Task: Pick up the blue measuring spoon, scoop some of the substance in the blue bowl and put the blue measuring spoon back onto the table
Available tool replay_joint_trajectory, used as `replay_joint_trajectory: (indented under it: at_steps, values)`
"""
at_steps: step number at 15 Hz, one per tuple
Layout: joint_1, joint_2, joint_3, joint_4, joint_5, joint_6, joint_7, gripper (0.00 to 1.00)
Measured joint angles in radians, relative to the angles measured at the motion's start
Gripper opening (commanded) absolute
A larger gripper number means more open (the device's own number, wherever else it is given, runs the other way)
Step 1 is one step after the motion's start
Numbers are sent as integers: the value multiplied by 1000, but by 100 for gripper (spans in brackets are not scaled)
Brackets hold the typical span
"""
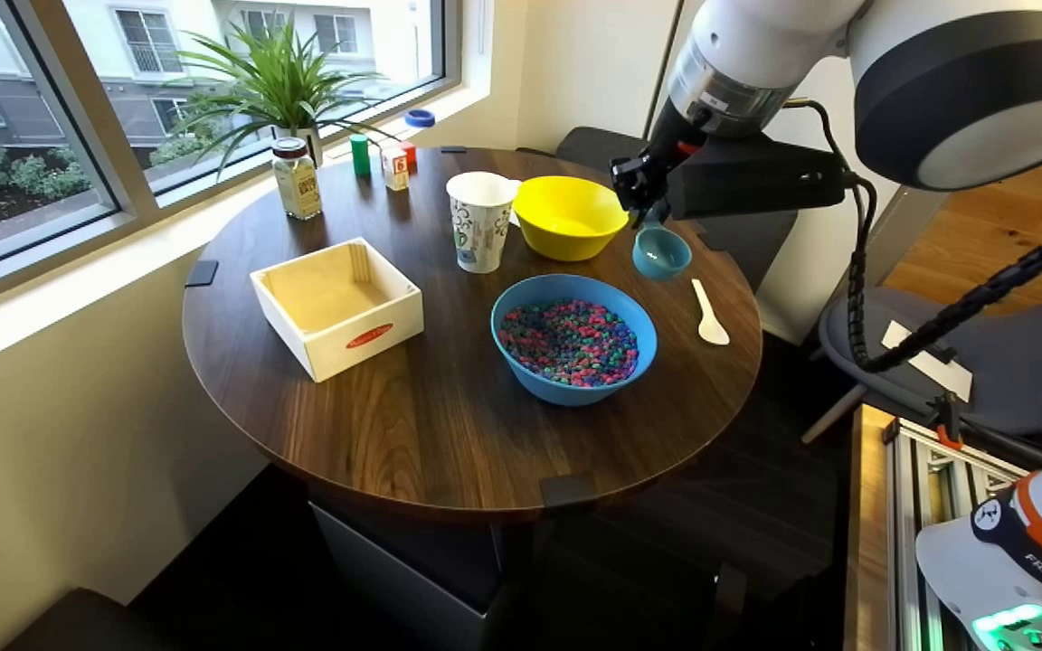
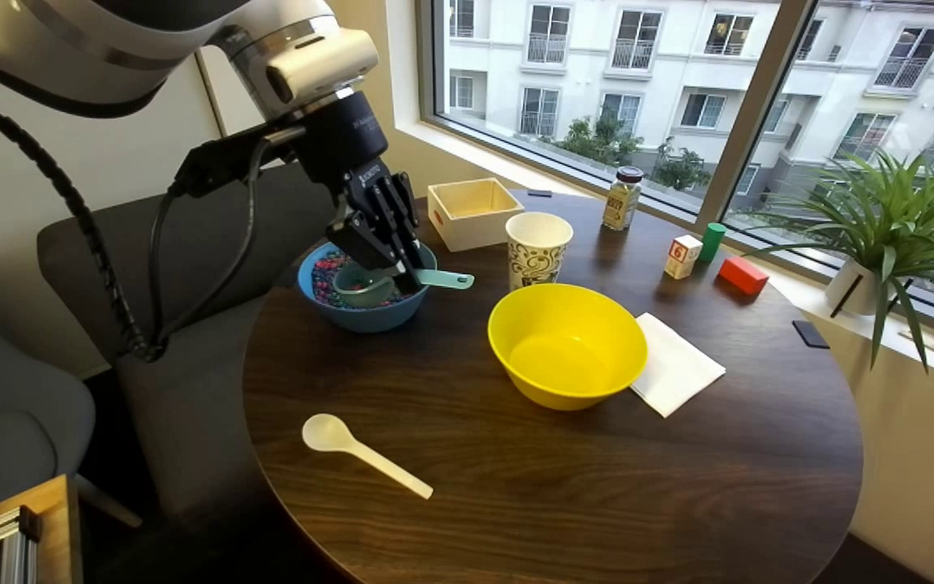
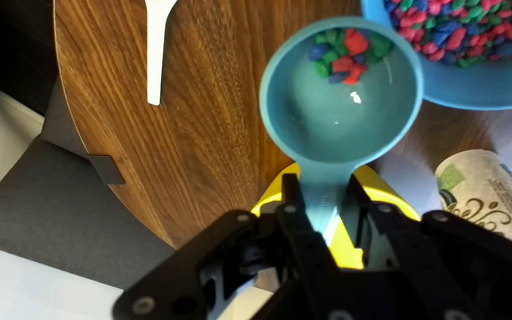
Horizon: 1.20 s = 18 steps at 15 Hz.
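Gripper (image 3: 322,195) is clamped tight on the blue measuring spoon (image 3: 340,118) by its handle, so it's up over the counter (image 1: 367,443) with some granules (image 3: 344,65) inside. Blue bowl (image 1: 568,392) sits in from the right edge in an exterior view, white spoon (image 1: 707,313) closer to it.

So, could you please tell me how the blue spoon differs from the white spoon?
The blue spoon is held in the gripper; the white spoon lies on the table. The blue spoon is deep; the white spoon is shallow. The blue spoon holds some coloured granules; the white spoon looks empty. Both have one handle.
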Motion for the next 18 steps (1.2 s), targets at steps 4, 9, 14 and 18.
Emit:
replay_joint_trajectory:
  at_steps: [4, 9, 14, 18]
  values:
    - [-43, 15, -29, 0, 27, 0, -28, 6]
    - [-68, 55, -48, -2, 58, 20, -60, 6]
    - [-77, 113, -60, -5, 59, 93, -60, 6]
    - [-78, 150, -70, -6, 91, 144, -60, 6]
